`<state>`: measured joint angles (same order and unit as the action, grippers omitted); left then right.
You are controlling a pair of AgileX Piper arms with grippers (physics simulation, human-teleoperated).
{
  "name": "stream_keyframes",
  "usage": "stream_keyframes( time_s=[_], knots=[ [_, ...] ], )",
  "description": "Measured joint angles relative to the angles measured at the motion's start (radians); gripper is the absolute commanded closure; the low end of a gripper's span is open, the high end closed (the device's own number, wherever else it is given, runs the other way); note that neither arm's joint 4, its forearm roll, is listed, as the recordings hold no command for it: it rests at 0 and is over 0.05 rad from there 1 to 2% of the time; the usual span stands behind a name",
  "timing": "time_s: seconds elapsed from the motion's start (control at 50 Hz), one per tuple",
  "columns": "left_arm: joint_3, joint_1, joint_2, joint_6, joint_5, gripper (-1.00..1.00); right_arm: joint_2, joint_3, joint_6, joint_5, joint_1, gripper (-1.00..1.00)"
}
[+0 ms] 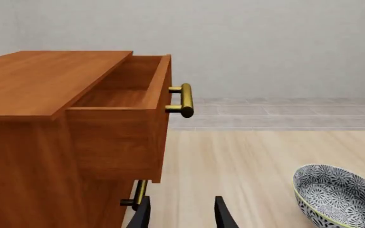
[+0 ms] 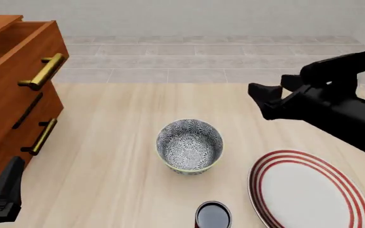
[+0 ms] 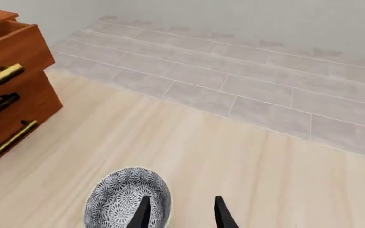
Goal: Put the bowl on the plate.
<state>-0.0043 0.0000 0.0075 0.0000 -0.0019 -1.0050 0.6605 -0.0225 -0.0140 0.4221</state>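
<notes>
The bowl (image 2: pixel 189 145), grey-and-white floral with a pale rim, stands upright on the wooden table at its middle. To its right and nearer lies the plate (image 2: pixel 309 192), white with red rings, nothing on it. My right gripper (image 2: pixel 258 99) hangs open in the air beyond and to the right of the bowl, holding nothing. In the right wrist view the bowl (image 3: pixel 122 199) sits just beside the open right gripper (image 3: pixel 181 214). My left gripper (image 1: pixel 181 216) is open and empty low at the table's near left, by the cabinet; the bowl (image 1: pixel 341 194) is off to its side.
A wooden drawer cabinet (image 2: pixel 11 90) with brass handles stands at the left, its top drawer (image 1: pixel 129 111) pulled out. A small dark cup (image 2: pixel 213 216) sits at the front edge between bowl and plate. Grey tiled floor (image 3: pixel 246 85) lies beyond the table.
</notes>
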Motion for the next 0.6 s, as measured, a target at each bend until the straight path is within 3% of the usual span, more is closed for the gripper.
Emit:
stream_keyframes(
  time_s=[0.24, 0.6],
  knots=[
    [0.000, 0.000, 0.000, 0.000, 0.000, -1.00, -0.176, 0.086, -0.045, 0.067, 0.094, -1.00],
    [0.000, 0.000, 0.000, 0.000, 0.000, -1.00, -0.395, 0.184, -0.045, 0.134, 0.134, -1.00]
  ],
)
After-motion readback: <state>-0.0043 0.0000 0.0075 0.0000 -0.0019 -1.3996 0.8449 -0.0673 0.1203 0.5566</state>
